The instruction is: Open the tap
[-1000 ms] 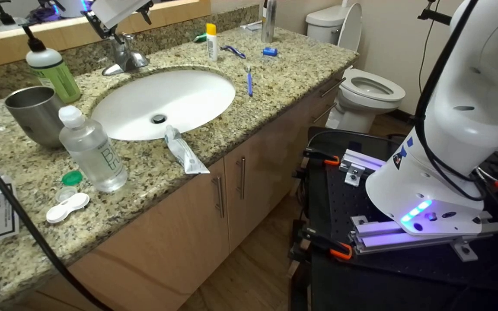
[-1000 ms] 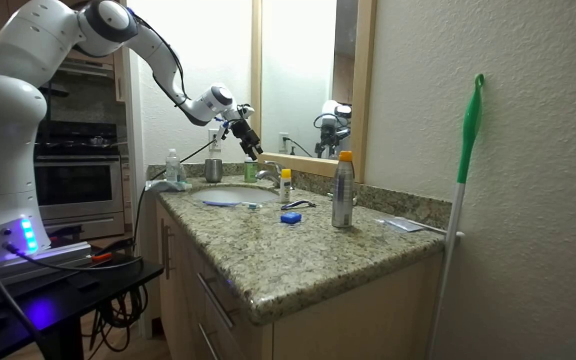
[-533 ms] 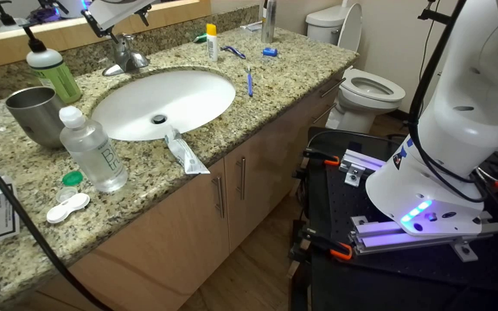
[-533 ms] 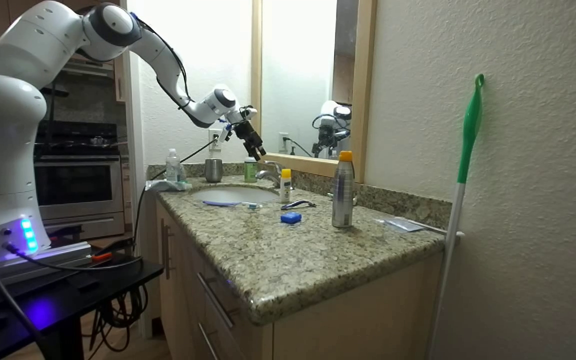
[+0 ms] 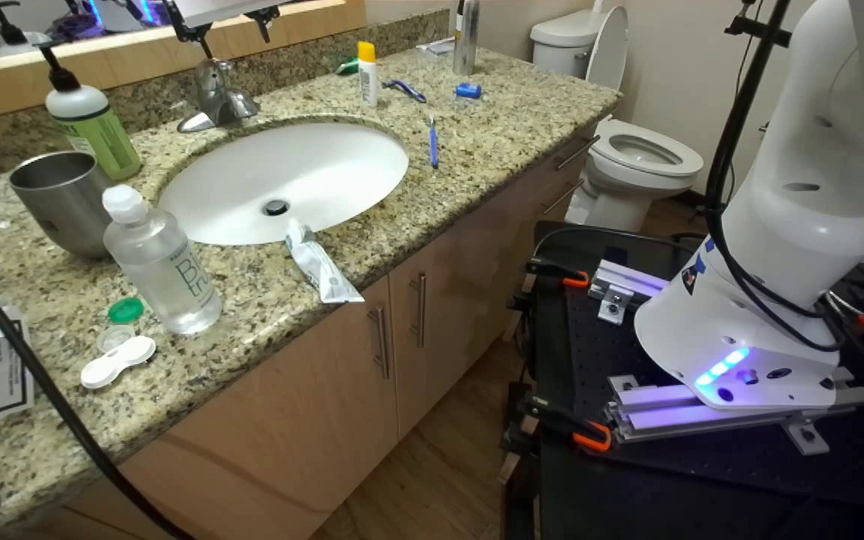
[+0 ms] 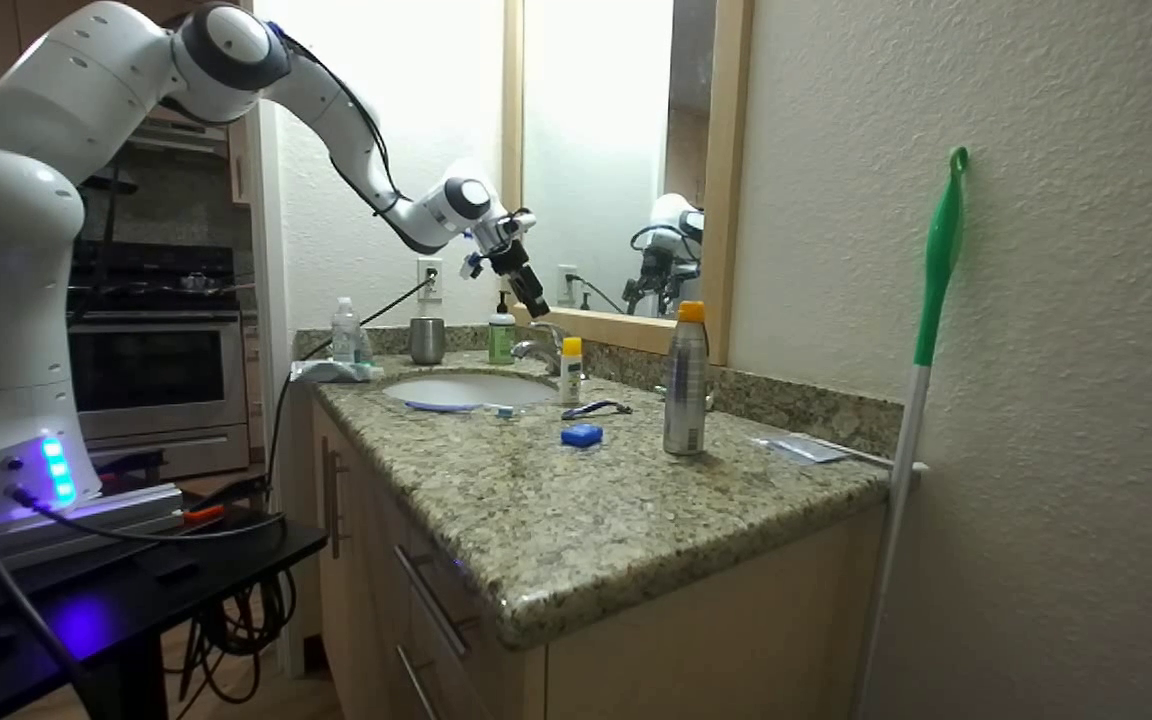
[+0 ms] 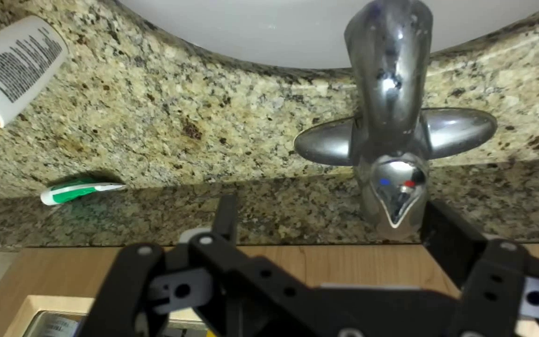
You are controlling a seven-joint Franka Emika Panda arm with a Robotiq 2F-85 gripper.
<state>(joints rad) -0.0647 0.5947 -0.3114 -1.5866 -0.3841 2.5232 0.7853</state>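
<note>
"If lowered here, likely to hit what?"
"Perhaps the tap [image 7: 391, 121], on the counter [image 7: 232, 126] beside the basin [image 7: 269, 37], with the lever [image 7: 400, 187] off-centre, nearer one finger [image 7: 452, 243]."
"And the tool [image 7: 331, 215]?"
"Spread wide, gripping nothing. If closed too high, apt to slip off, leaving the lever unmoved."

"how does the black two-fingered claw [image 7: 329, 210] stand?"
"tilted downward, its dark fingers [image 7: 454, 248] spread well apart."
"and the smooth white jointed arm [image 6: 236, 50]?"
"bent, its elbow higher than the claw, the rounded white wrist [image 6: 441, 212] just above it."
</note>
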